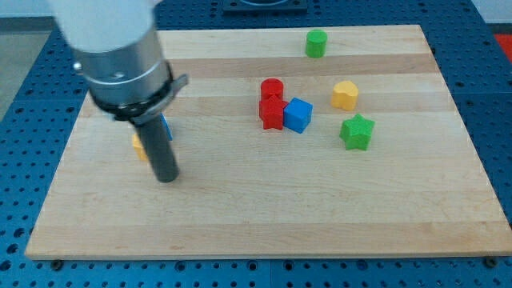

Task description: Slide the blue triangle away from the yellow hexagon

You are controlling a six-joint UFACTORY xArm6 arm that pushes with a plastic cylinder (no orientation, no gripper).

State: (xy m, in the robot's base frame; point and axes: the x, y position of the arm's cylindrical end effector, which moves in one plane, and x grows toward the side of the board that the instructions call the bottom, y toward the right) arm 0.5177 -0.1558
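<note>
My tip (166, 178) rests on the board at the view's left. Just above and behind the rod, a sliver of the blue triangle (166, 126) shows at the rod's right edge, and a sliver of the yellow hexagon (139, 146) shows at its left edge. Both are mostly hidden by the rod and the arm's grey body (120, 56). The tip sits just below these two blocks. I cannot tell whether the two blocks touch each other.
A red cylinder (272, 87), a red block (272, 113) and a blue cube (298, 114) cluster at the centre. A yellow block (345, 94) and a green star (357, 131) lie to their right. A green cylinder (316, 42) stands near the top edge.
</note>
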